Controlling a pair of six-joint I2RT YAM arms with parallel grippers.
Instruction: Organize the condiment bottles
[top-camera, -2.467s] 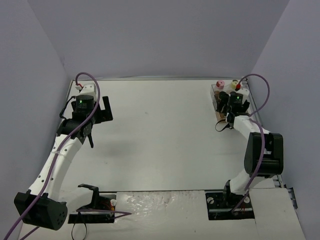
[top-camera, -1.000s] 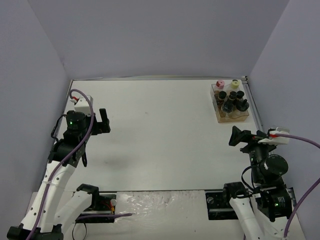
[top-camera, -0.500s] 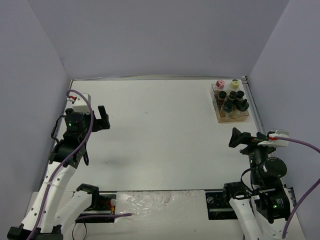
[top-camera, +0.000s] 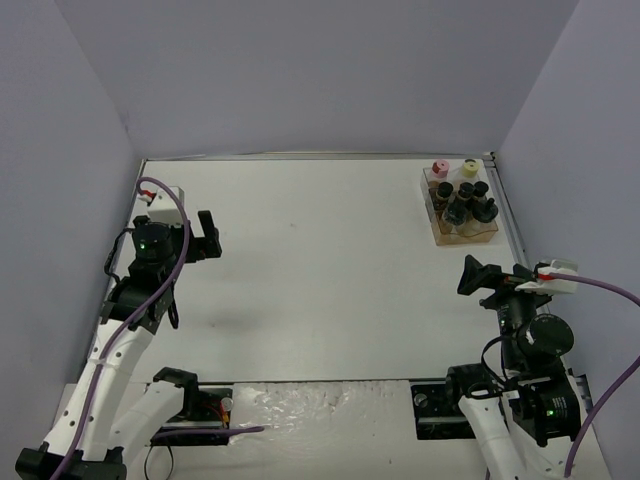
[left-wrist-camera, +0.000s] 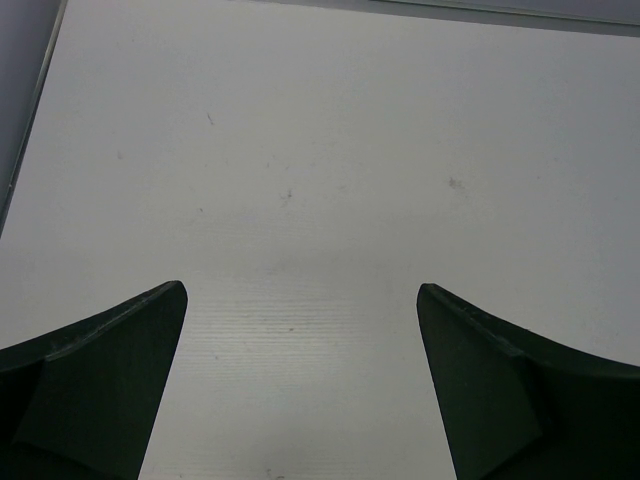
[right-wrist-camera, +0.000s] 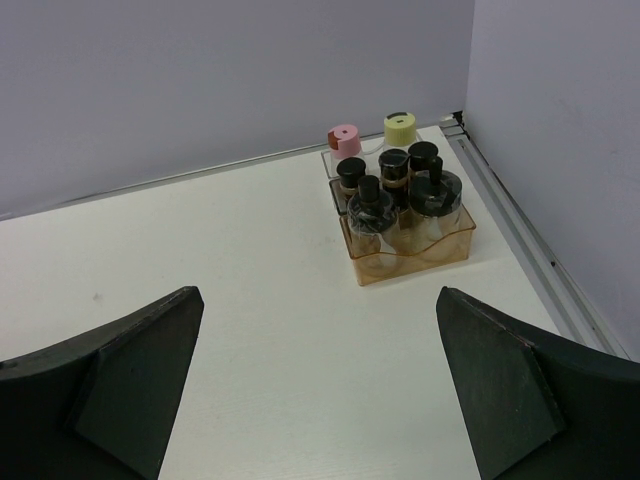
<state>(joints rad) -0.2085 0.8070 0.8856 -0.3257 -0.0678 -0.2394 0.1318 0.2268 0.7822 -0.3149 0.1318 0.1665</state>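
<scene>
Several condiment bottles (top-camera: 466, 200) stand together in a clear amber tray (top-camera: 468, 236) at the back right corner. Most have black caps (right-wrist-camera: 393, 163); one has a pink cap (right-wrist-camera: 344, 136) and one a pale yellow cap (right-wrist-camera: 399, 126) at the tray's far side (right-wrist-camera: 415, 262). My right gripper (top-camera: 476, 278) is open and empty, well in front of the tray; in its wrist view (right-wrist-camera: 317, 300) only bare table lies between the fingers. My left gripper (top-camera: 205, 240) is open and empty over the left side of the table, with bare table under it in its wrist view (left-wrist-camera: 302, 290).
A metal rail (right-wrist-camera: 525, 255) runs along the table's right edge beside the tray. Purple walls close the back and both sides. The left table edge (left-wrist-camera: 25, 130) lies close to my left gripper.
My right arm has drawn back from over the tray to the near right, its gripper open. My left arm has pulled back slightly. Nothing has moved in the last half second.
</scene>
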